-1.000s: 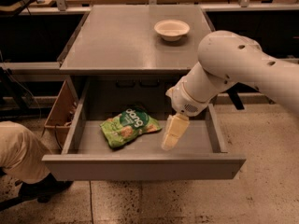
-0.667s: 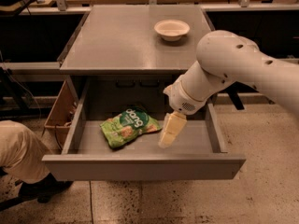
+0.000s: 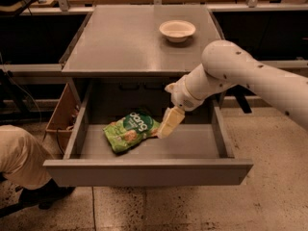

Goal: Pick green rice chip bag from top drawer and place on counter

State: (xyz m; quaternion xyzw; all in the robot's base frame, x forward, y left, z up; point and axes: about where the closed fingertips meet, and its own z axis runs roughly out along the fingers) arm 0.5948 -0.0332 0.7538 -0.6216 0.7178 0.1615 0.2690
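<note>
The green rice chip bag lies flat on the floor of the open top drawer, left of its middle, logo side up. My gripper hangs inside the drawer from the white arm that comes in from the right. Its pale tip is right at the bag's right edge and seems to touch it. The counter is the grey top of the cabinet, behind and above the drawer.
A white bowl stands on the counter at the back right. A brown cardboard box sits left of the cabinet. A person's tan trouser leg is at the lower left. Tan tables run along the back.
My gripper has moved left inside the drawer, from a gap to the right of the bag up to the bag's right edge. The bag has not moved.
</note>
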